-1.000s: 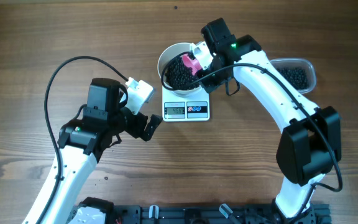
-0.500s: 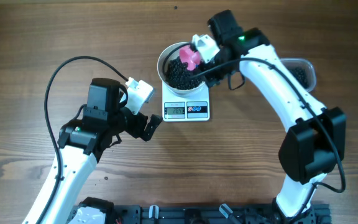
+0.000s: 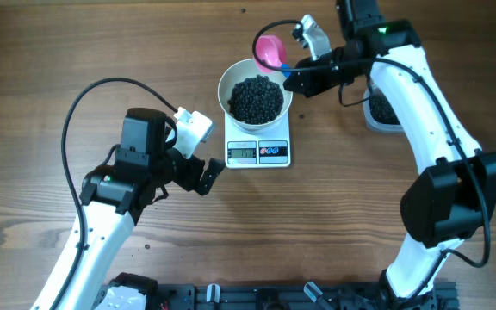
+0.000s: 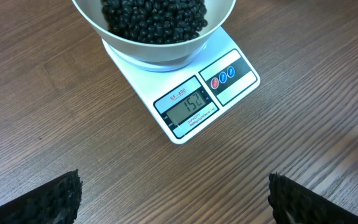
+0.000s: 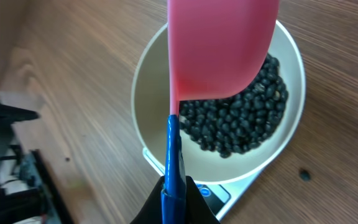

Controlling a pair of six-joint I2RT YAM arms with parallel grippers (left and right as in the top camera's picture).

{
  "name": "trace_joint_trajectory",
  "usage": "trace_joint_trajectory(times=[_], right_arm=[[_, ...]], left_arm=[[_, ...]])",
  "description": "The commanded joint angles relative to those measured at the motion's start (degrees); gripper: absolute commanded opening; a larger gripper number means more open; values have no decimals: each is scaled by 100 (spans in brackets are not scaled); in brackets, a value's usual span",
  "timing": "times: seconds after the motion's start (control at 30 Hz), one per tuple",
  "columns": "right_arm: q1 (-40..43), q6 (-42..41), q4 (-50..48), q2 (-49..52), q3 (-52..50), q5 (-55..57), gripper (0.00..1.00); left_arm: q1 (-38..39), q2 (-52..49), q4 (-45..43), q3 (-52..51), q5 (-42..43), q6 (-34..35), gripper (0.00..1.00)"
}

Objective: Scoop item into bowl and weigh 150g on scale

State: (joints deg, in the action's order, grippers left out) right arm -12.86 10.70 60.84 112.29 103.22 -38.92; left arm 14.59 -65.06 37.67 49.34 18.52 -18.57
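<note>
"SF-400" on the scale [image 4: 188,102]

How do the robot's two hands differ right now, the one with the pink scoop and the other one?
The left hand is wide open and empty; the right hand is shut on the blue handle of the pink plastic scoop. The left hand hangs beside the small white digital scale; the right hand holds its scoop by the far rim of the round white bowl of black beans. Both have two dark fingers.

A brown wooden table [image 3: 76,52] carries the white scale [image 3: 258,152] and, right of it, a clear tub [image 3: 369,119]
</note>
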Motion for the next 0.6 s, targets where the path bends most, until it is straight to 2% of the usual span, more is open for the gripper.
trace_joint_trajectory(times=[0.0,0.27,0.57], right_arm=[[57,-35,7,-24,120,-667,4],[85,-157,9,-140,120,-575,4],[-94,-343,87,-151,120,603,4]], left_arm=[[20,-44,-13,-55,92,-11,100],[20,-44,-13,-55,92,-9,100],[20,-44,-13,-55,92,-11,100]])
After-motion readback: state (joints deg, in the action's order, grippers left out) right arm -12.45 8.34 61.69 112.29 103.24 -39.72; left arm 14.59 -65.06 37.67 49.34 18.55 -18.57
